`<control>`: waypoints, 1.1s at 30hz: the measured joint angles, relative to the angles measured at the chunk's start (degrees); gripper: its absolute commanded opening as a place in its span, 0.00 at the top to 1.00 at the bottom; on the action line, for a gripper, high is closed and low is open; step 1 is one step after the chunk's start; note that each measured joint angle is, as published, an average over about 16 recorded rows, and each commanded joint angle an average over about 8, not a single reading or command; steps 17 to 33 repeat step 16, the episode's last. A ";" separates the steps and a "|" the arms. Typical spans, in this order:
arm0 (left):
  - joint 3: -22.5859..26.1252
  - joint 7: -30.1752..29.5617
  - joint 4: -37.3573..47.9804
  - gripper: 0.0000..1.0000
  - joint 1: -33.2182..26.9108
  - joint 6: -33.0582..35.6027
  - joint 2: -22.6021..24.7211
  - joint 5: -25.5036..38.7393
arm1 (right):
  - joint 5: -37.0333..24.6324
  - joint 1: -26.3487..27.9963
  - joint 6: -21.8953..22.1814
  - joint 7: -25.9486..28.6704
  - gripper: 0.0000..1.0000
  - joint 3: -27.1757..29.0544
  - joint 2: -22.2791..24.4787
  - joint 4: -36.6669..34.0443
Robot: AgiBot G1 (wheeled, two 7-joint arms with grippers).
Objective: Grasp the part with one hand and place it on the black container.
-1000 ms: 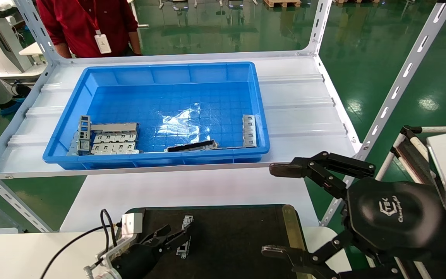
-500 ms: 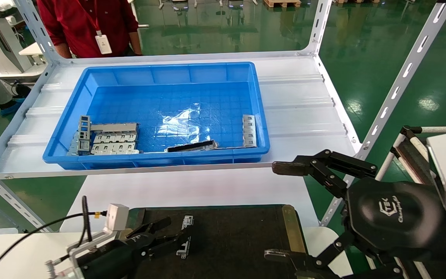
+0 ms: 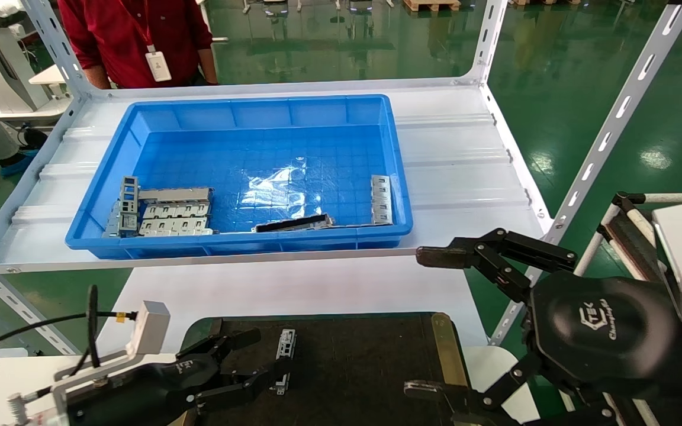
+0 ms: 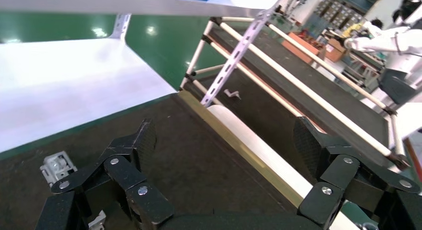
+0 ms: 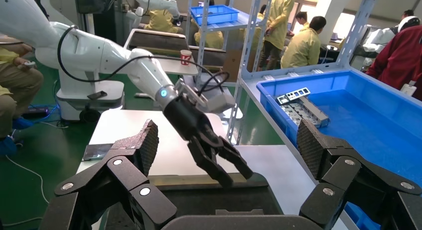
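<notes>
Part (image 3: pixel 285 360) resting on black container (image 3: pixel 364 367), near its left edge.
Left gripper (image 3: pixel 252 358) beside it, jaws spread, empty; right gripper (image 3: pixel 430 322) wide open, empty, off the container's right edge.

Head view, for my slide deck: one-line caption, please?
Part lies on the black container; left gripper open beside it, right gripper open.

The head camera looks forward and down over the large blue plastic bin (image 3: pixel 240 171) on the white shelf and the flat black rectangular tray (image 3: pixel 353 367). Each wrist camera sits close behind its own hand; the right wrist camera also faces the left hand (image 5: pixel 230 171) over the tray.
</notes>
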 measured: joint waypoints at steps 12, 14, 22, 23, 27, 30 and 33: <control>-1.27 -2.39 -5.33 0.00 1.04 2.03 -4.45 -1.78 | 0.01 0.00 0.01 -0.01 0.00 -0.02 0.01 0.00; -1.39 -2.68 -5.87 0.00 1.18 2.01 -4.80 -1.92 | 0.01 0.01 0.01 -0.01 0.00 -0.02 0.01 0.00; -1.50 -2.95 -6.41 0.00 1.31 1.97 -5.12 -2.04 | 0.02 0.01 0.01 -0.01 0.00 -0.02 0.01 0.00; -1.50 -2.95 -6.41 0.00 1.31 1.97 -5.12 -2.04 | 0.02 0.01 0.01 -0.01 0.00 -0.02 0.01 0.00; -1.50 -2.95 -6.41 0.00 1.31 1.97 -5.12 -2.04 | 0.02 0.01 0.01 -0.01 0.00 -0.02 0.01 0.00; -1.50 -2.95 -6.41 0.00 1.31 1.97 -5.12 -2.04 | 0.02 0.01 0.01 -0.01 0.00 -0.02 0.01 0.00; -1.50 -2.95 -6.41 0.00 1.31 1.97 -5.12 -2.04 | 0.02 0.01 0.01 -0.01 0.00 -0.02 0.01 0.00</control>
